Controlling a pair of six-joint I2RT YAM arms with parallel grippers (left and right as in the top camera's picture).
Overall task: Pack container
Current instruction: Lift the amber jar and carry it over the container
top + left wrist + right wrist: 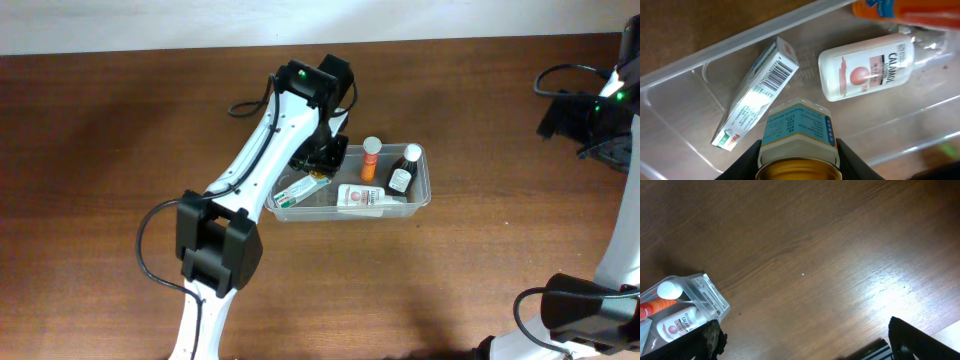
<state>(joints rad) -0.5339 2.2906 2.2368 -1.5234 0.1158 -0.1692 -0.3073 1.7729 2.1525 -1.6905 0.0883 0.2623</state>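
Note:
The container is a clear shallow tub at the table's middle. In it lie a green-and-white box and a white Calamine bottle. An orange bottle and a dark bottle with white caps are in it too. My left gripper is over the tub's left end, shut on a jar with a gold lid and a blue-and-white label. The left wrist view shows the box and the Calamine bottle below the jar. My right gripper is open and empty at the far right.
The right wrist view shows bare wooden table under the open right gripper, with the tub's corner at lower left. Cables lie near the right arm. The left arm's base stands left of the tub.

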